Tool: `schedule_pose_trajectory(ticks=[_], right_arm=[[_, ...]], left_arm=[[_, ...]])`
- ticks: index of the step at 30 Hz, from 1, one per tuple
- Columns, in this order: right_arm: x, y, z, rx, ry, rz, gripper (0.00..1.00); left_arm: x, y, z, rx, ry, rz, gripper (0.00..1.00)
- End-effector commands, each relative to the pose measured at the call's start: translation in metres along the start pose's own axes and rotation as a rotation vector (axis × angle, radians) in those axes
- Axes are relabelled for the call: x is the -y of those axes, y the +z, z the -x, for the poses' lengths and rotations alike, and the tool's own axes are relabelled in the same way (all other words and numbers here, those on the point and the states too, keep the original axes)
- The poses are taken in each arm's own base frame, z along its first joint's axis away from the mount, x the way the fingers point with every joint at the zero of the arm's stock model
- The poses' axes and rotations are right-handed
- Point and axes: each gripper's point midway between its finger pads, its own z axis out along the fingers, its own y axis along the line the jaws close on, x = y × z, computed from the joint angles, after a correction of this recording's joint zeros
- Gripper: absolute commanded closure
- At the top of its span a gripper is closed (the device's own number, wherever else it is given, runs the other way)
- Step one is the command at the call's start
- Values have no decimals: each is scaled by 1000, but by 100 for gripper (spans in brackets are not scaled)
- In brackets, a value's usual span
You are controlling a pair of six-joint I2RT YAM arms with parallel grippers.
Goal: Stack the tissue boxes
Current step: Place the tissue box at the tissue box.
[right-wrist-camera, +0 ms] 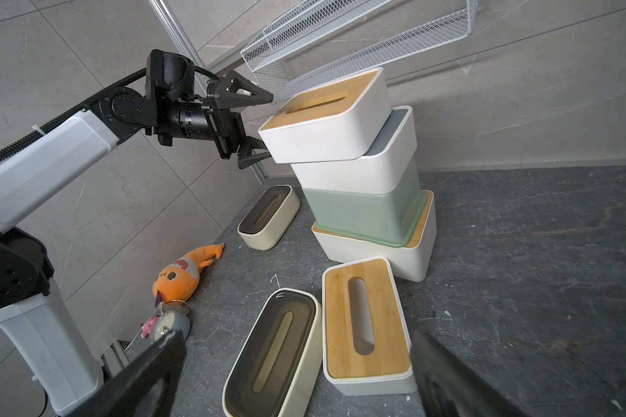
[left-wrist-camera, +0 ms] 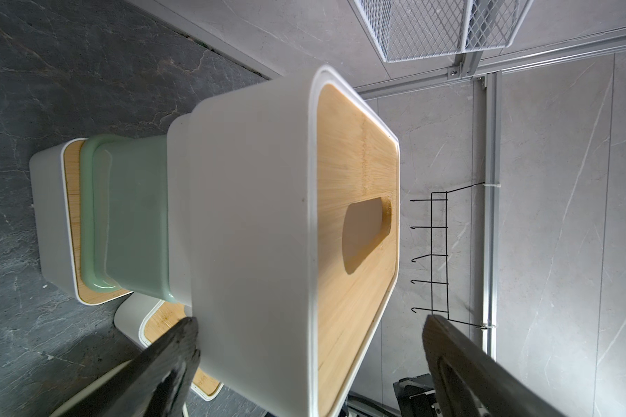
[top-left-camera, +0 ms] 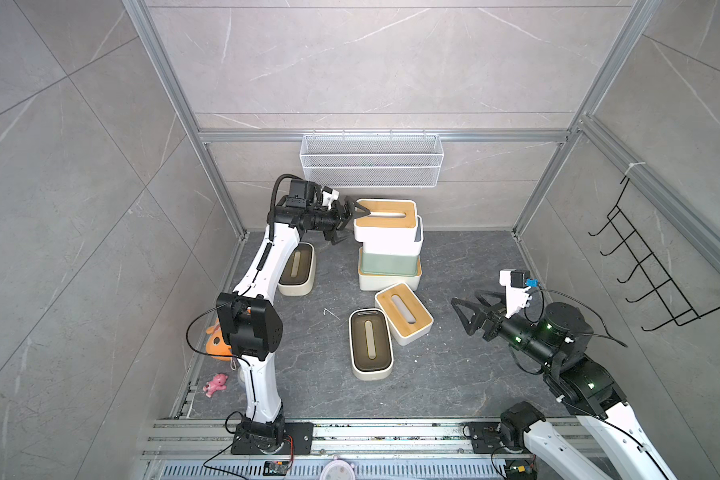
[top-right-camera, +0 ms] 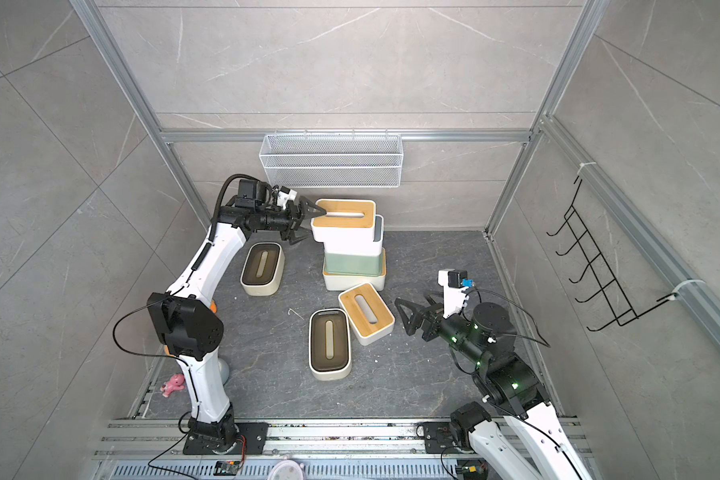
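The 4-high stack (top-left-camera: 389,266) stands at far centre. Its top box (top-left-camera: 385,216), white with a bamboo lid, sits skewed and overhangs to the left. The left gripper (top-left-camera: 356,226) is at that box's left end, jaws spread wide above and below it, gripping nothing. Of 3 boxes on the floor, the loose bamboo-lidded box (top-left-camera: 404,313) lies just left of the right gripper (top-left-camera: 465,297), its long axis running roughly near to far. That gripper is wide open and empty, so the right arm looks better placed.
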Motion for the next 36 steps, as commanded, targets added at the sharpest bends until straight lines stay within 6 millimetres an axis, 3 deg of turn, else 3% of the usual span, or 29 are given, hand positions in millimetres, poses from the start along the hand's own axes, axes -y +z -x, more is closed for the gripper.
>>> schedule_pose_trajectory(ticks=[1,13,36], right_arm=[[-10,-2,23,61,18,23,0],[-4,16,45,145,46,10,0],[9,136,91,148,68,66,0]], left_arm=[[10,-15,6,36,47,14,1],[25,-24,15,70,90,12,1],[45,-13,24,53,84,-83,0]])
